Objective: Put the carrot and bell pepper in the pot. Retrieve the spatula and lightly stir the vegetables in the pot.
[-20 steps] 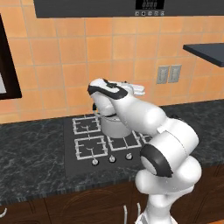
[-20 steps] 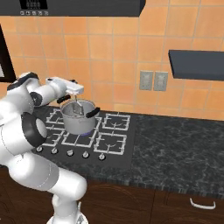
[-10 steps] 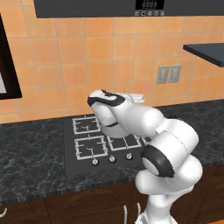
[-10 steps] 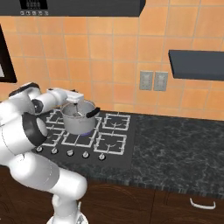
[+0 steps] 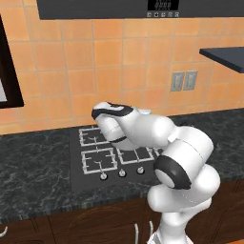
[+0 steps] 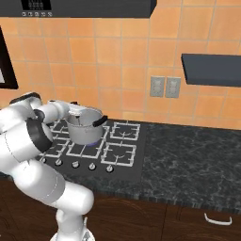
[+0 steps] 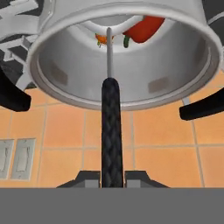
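Observation:
The steel pot (image 6: 85, 126) stands on the rear middle burner of the cooktop (image 6: 118, 153), with its black side handles (image 7: 202, 107) sticking out. Inside it, the hand view shows the red bell pepper (image 7: 145, 28) beside the orange carrot (image 7: 101, 40). My gripper (image 7: 112, 177) is shut on the dark handle of the spatula (image 7: 111, 131), whose thin grey shaft runs down into the pot; the blade is hidden. From the right base view, the gripper (image 6: 74, 109) sits at the pot's left rim. In the left base view, my arm covers most of the pot (image 5: 126, 143).
The cooktop (image 5: 99, 159) has knobs (image 6: 75, 164) along its front edge. A tiled wall with sockets (image 6: 164, 87) rises behind, and a dark shelf (image 6: 211, 68) hangs at the right. Dark stone counter (image 6: 188, 160) spreads to the right of the stove.
My hand has swung left and down to the pot's rim. The spatula, already in the pot before, still reaches down inside it.

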Robot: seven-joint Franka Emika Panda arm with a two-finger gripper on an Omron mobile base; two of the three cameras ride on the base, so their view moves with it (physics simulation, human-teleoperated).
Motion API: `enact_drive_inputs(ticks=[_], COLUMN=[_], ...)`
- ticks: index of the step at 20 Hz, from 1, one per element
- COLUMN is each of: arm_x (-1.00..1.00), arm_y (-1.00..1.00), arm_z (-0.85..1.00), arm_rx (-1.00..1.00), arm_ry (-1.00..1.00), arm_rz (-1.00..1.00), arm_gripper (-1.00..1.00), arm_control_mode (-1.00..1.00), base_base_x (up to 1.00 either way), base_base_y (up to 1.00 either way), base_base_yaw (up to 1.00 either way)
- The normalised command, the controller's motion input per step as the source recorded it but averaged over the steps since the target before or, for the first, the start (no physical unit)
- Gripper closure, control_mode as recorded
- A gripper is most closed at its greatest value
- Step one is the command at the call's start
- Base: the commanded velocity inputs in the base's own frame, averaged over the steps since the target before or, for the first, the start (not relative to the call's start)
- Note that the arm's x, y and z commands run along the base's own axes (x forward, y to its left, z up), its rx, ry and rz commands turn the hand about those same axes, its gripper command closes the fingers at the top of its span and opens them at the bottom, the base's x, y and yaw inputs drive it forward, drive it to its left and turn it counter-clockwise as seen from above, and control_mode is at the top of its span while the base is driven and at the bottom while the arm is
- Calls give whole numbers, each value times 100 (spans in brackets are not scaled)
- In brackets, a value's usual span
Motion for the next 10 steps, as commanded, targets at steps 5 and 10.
enact_drive_inputs(ticks=[5,10], arm_x=[54,15], arm_y=[18,26], arm_z=[22,3], arm_rx=[0,0], arm_ry=[-10,-5], arm_rz=[-6,-4], arm_gripper=[100,100], arm_control_mode=[-100,-100], base_base_x=[0,0], base_base_y=[0,0], base_base_yaw=[0,0])
